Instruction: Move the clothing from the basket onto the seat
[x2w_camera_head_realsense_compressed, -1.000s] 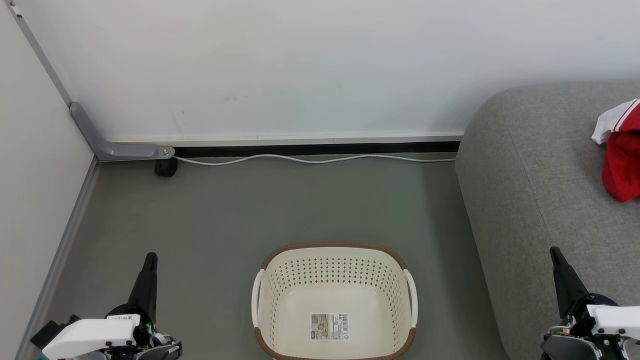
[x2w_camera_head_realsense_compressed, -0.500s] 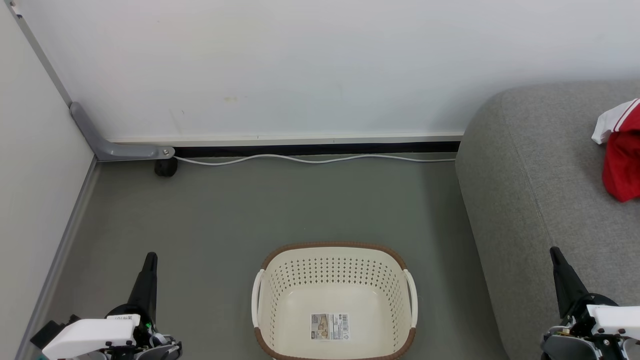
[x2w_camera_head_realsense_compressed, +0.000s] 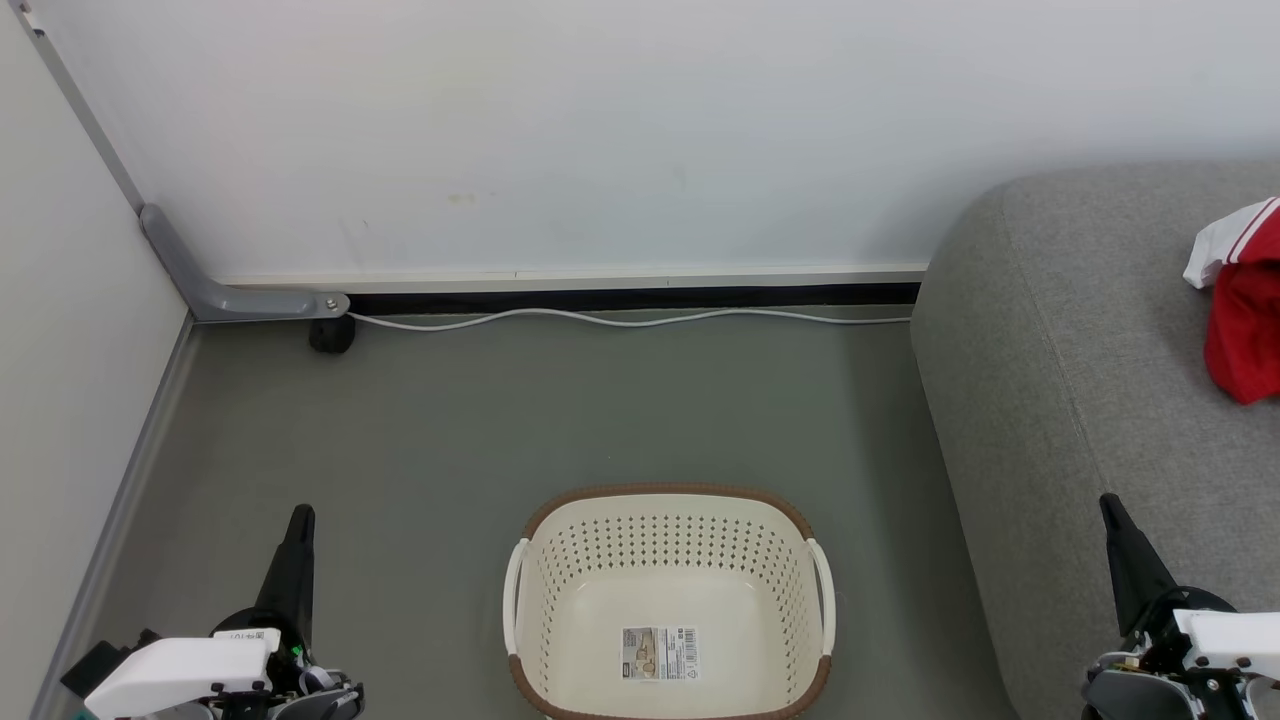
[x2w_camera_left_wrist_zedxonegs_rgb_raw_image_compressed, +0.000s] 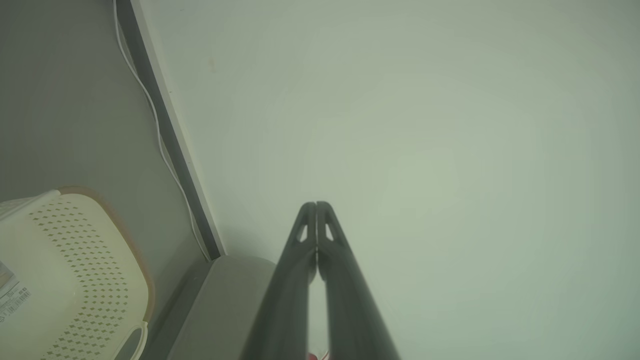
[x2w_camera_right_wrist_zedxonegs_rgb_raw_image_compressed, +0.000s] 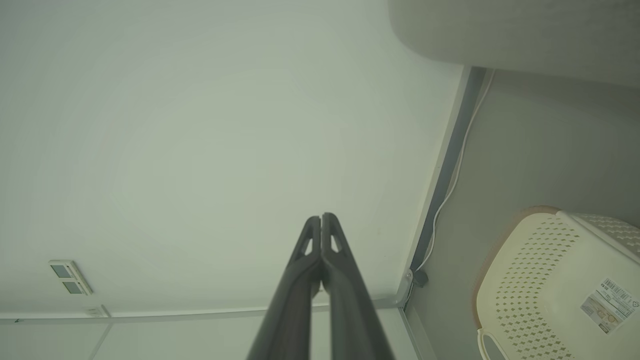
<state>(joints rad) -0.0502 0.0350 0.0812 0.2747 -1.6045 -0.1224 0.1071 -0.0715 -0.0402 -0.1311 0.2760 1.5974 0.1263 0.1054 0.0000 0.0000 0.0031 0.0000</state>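
The basket (x2w_camera_head_realsense_compressed: 668, 545) stands empty on the floor (x2w_camera_head_realsense_compressed: 500, 420); red-and-white clothing (x2w_camera_head_realsense_compressed: 1245, 320) lies on the seat (x2w_camera_head_realsense_compressed: 1080, 350), cut off by the head view's right edge; the task looks done, or nearly so; left gripper (x2w_camera_head_realsense_compressed: 300, 514) and right gripper (x2w_camera_head_realsense_compressed: 1108, 503) flank the basket, fingers pressed together, holding nothing

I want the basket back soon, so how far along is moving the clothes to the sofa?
Done: the basket is empty but for its label, and red clothing lies on the sofa. In hand: nothing; the left gripper and right gripper are shut and empty. Left: nothing visible to move.
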